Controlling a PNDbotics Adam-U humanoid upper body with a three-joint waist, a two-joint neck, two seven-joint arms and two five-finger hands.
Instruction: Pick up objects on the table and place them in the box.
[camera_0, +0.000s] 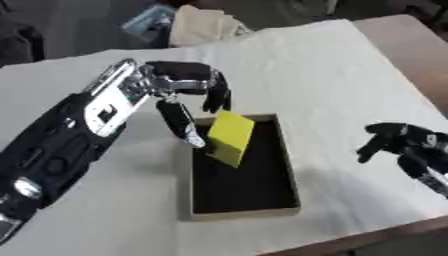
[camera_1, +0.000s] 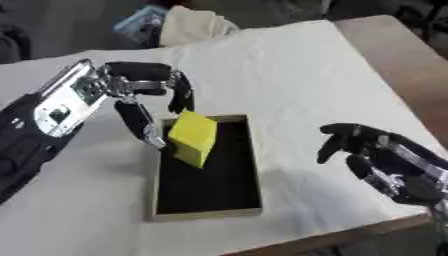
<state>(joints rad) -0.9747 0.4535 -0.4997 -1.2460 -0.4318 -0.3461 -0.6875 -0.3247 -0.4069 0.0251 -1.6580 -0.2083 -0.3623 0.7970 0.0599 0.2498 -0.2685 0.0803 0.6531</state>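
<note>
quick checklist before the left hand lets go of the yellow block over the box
1. Yellow block is over the box opening: ok, it hangs tilted above the far left part.
2. Left hand has the block pinched between thumb and fingers: ok.
3. Box interior free below the block: ok, only the dark bottom shows.
4. Block clear of the box's left wall: cannot tell, its lower corner sits close to that wall.
5. Right hand out of the way: ok, it is off to the box's right, fingers mostly open, holding nothing.
</note>
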